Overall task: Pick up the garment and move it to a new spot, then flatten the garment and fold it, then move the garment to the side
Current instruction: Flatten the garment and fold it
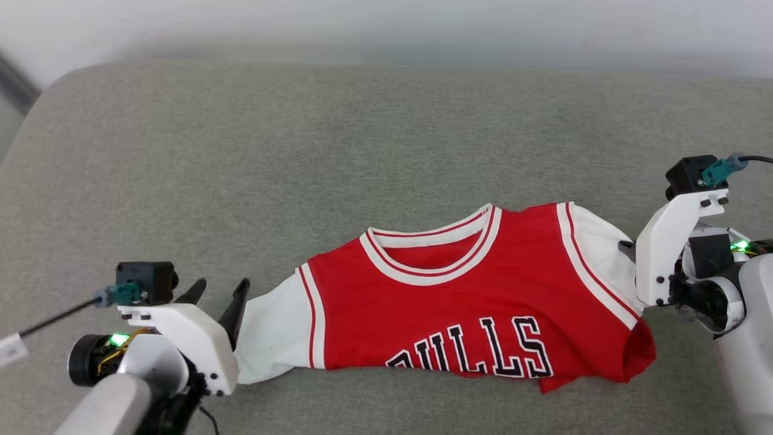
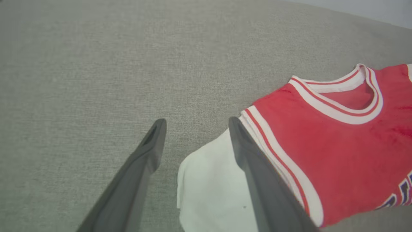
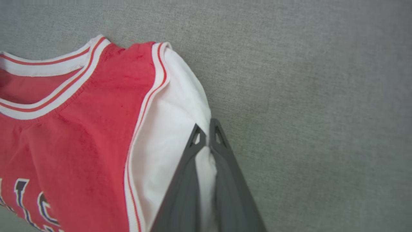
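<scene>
The garment [image 1: 471, 302] is a red jersey with white sleeves, a striped collar and black letters, lying face up on a grey cushioned surface, its lower part folded under. My left gripper [image 1: 220, 290] stands open at the tip of the white left-hand sleeve [image 2: 209, 183], one finger over the sleeve and the other over bare fabric. My right gripper [image 3: 207, 133] is shut on the edge of the other white sleeve [image 3: 170, 129], with cloth pinched between its fingers. In the head view its fingers are mostly hidden behind the white wrist bracket [image 1: 670, 248].
The grey cushioned surface [image 1: 338, 157] stretches wide behind and to both sides of the garment. Its rounded back edge meets a pale wall [image 1: 386, 24] at the top. A dark strip [image 1: 15, 84] shows at the far left.
</scene>
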